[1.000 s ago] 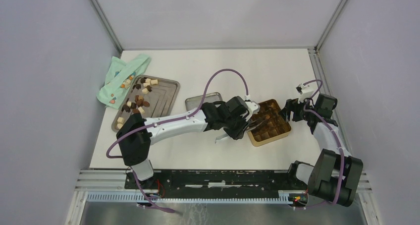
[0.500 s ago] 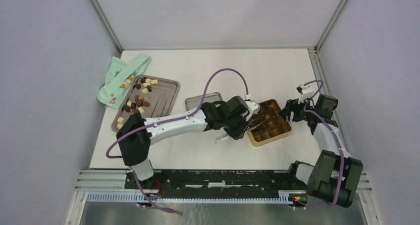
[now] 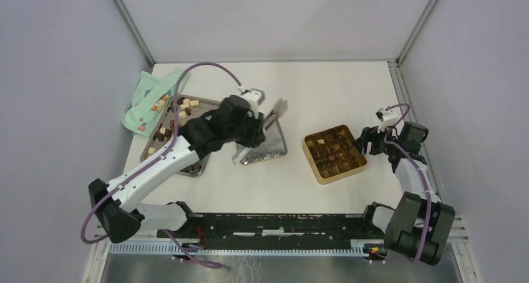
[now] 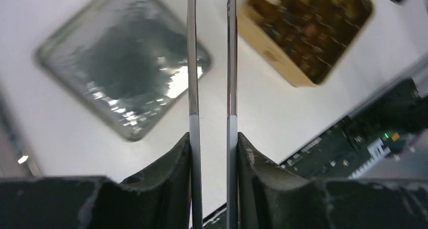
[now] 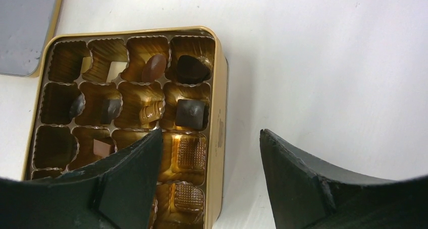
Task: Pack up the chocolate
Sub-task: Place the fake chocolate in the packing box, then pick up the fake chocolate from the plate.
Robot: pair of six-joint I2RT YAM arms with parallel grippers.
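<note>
From above, your chocolate (image 3: 181,113) mostly lies loose on the tray (image 3: 209,118) at the left. The left fingers (image 3: 262,118), clamped on the tweezers (image 3: 276,110), hang over the lid (image 3: 265,149). At the left wrist, the tweezers' two arms stand apart and nothing shows between them. At the right wrist, the right fingers (image 5: 209,133) gape wide and empty over the tin (image 5: 218,88) edge, with several pieces seated inside. Expect light, hard, smooth bites, so pinch opposite flat sides gently. No writing is legible.

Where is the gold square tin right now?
In the top view, the gold square tin sits right of centre, between the small silver tray and the right gripper.
</note>
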